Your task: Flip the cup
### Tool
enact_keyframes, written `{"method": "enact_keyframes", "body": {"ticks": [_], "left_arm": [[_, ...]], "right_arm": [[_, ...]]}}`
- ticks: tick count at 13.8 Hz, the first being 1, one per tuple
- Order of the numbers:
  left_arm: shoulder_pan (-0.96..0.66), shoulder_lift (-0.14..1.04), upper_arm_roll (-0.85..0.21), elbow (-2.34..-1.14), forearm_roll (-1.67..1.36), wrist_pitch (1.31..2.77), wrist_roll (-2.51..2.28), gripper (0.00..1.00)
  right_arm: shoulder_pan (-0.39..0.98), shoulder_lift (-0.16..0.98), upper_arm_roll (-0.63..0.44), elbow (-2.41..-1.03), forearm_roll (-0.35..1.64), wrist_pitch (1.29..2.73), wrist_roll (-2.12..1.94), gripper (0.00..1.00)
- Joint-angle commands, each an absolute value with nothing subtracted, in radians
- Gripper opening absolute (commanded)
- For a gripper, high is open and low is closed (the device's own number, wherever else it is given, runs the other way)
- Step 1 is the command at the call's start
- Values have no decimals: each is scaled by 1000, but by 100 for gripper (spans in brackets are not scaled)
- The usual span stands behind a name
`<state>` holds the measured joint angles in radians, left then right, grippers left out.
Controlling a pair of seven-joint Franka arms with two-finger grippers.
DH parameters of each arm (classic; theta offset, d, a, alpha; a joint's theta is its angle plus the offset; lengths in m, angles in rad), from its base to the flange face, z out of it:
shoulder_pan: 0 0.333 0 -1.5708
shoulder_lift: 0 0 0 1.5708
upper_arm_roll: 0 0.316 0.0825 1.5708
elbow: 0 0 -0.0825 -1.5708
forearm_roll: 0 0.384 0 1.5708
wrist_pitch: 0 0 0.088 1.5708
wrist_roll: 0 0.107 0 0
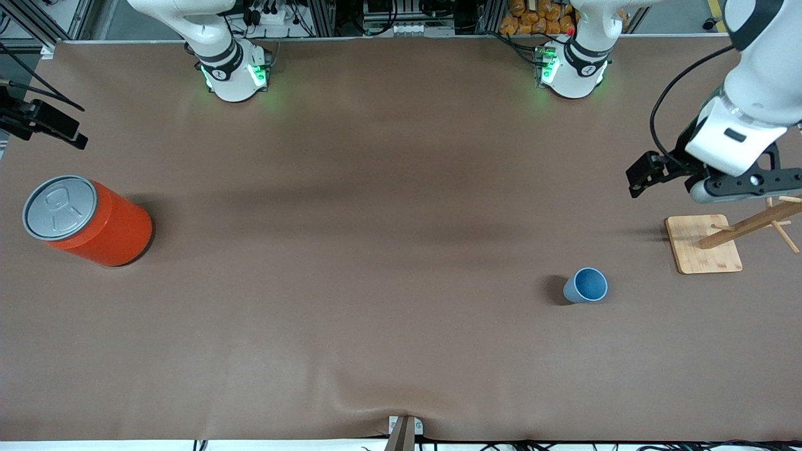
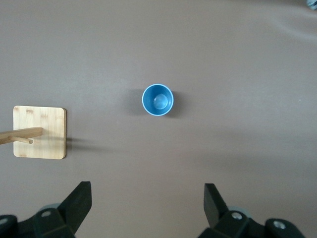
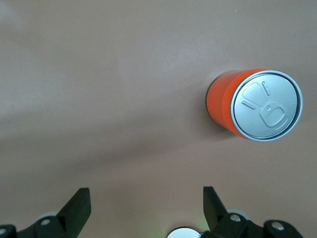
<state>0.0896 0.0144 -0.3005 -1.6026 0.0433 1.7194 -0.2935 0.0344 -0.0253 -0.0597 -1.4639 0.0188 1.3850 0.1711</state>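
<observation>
The small light blue cup (image 1: 586, 285) stands upright on the brown table, mouth up, with its darker blue inside showing. It sits toward the left arm's end, nearer to the front camera than the wooden stand. It also shows in the left wrist view (image 2: 158, 99). My left gripper (image 1: 739, 188) is open and empty, high over the table beside the stand, well apart from the cup. Its open fingertips show in the left wrist view (image 2: 147, 191). My right gripper (image 3: 146, 196) is open and empty, high over bare table near the orange can.
A large orange can (image 1: 94, 222) with a grey pull-tab lid stands at the right arm's end; it also shows in the right wrist view (image 3: 255, 106). A wooden peg stand on a square base (image 1: 703, 243) stands at the left arm's end, also in the left wrist view (image 2: 39, 132).
</observation>
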Motion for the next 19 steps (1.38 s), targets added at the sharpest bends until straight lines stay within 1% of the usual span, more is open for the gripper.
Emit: {"method": "enact_keyframes", "body": {"ticks": [1, 3, 5, 7, 8, 10, 11, 14, 19], "left_arm": [[100, -6, -307, -1588, 21, 1681, -267, 100], [101, -44, -293, -1589, 21, 1634, -247, 100], [103, -55, -266, -1592, 21, 1603, -219, 100], [103, -78, -240, -1608, 18, 1595, -198, 100], [78, -96, -223, -1629, 18, 1595, -189, 100], [-33, -136, -96, -1663, 17, 1585, -172, 100], [-61, -146, -63, -1670, 17, 1565, -149, 100], [-64, -190, -60, -1700, 14, 1549, -143, 100], [-64, -160, -55, -1663, 17, 1545, -72, 100]], "right_arm": [[34, -15, -60, -1440, 23, 1367, 187, 100], [32, -15, -60, -1440, 23, 1367, 187, 100], [32, -15, -60, -1442, 21, 1367, 187, 100], [31, -15, -60, -1442, 23, 1367, 187, 100], [31, -15, -60, -1442, 23, 1367, 187, 100], [31, -15, -61, -1442, 23, 1367, 187, 100], [31, -15, -60, -1442, 23, 1367, 187, 100], [31, -15, -60, -1442, 23, 1367, 187, 100], [32, -15, -60, -1442, 23, 1368, 189, 100]]}}
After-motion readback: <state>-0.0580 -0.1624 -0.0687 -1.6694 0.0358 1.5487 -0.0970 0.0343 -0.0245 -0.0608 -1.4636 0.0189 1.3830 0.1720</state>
